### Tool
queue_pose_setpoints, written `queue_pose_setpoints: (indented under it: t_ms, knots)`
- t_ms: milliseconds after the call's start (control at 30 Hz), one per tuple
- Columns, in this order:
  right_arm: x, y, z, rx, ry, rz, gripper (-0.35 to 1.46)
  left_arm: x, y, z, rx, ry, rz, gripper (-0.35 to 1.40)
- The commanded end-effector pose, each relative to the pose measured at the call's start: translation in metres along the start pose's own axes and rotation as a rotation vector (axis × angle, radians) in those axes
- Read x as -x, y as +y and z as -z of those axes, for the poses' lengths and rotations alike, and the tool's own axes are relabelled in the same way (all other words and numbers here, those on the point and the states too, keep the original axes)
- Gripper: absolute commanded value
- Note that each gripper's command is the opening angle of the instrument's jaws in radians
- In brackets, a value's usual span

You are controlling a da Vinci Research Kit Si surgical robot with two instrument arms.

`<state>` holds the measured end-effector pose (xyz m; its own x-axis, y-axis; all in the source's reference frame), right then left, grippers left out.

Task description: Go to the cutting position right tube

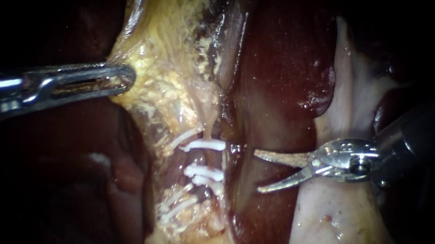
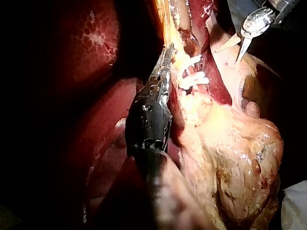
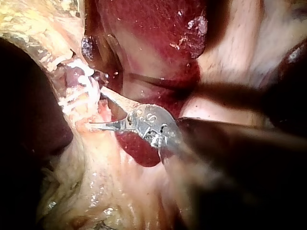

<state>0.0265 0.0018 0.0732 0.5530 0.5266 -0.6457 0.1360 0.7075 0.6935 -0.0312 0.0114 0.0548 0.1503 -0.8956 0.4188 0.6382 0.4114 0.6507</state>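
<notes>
The right tube [image 1: 217,162] runs up and down the middle of the endoscope view. It lies at the edge of the yellow fatty tissue [image 1: 168,80], with the dark liver [image 1: 288,54] just beside it towards my right instrument. My left instrument [image 1: 126,78] has its jaws clenched on the fatty tissue's outer edge. This pull seems meant to hold the tissue spread, so that the tube stands taut and exposed. My right instrument [image 1: 257,171] points its two thin blades at the tube. Its jaws are parted with nothing between them, and the tips are near the tube but apart from it. White clips [image 1: 205,145] cross the tube. The blades aim at the bare stretch between two of them, which is probably the place for the cut.
</notes>
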Motion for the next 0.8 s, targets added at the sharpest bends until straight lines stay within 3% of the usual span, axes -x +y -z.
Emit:
queue_pose_setpoints:
  t_ms: [33,167,333,800]
  knots:
    - [-0.0001,0.0,-0.0001,-0.004,0.0,-0.013,0.71,0.0,-0.0001,0.0,0.001,-0.001,0.0,-0.35]
    - [-0.0002,0.0001,-0.0006,-0.017,-0.002,-0.038,0.52,0.0002,-0.0001,0.0003,0.002,-0.004,0.001,-0.35]
    - [-0.0003,0.0006,-0.0015,-0.025,-0.004,-0.051,0.49,0.0004,-0.0002,0.0007,0.002,-0.006,0.002,-0.35]
    - [-0.0004,0.0021,-0.004,-0.041,-0.009,-0.085,0.19,0.0006,-0.0003,0.0011,0.003,-0.011,0.004,-0.35]
